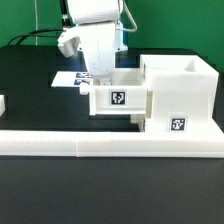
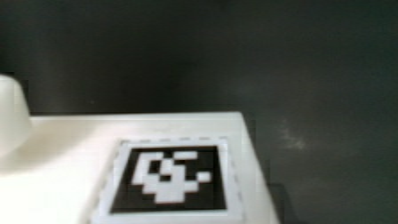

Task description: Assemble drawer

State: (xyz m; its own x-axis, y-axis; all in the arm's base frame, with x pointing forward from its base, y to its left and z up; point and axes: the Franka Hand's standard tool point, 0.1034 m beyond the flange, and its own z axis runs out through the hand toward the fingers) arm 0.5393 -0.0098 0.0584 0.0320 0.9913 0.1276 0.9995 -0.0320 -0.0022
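1 gripper, jaw state untellable, hangs at frame centre directly above the drawer box, half-inserted into the drawer frame.

Even, soft light falls from above in the exterior view, and the white parts glare against the dark table, losing their surface detail. A short shadow sits under the drawer box. Edges look slightly soft and low in resolution. The wrist view is dimmer and slightly blurred; the marker tag is fairly sharp and readable.
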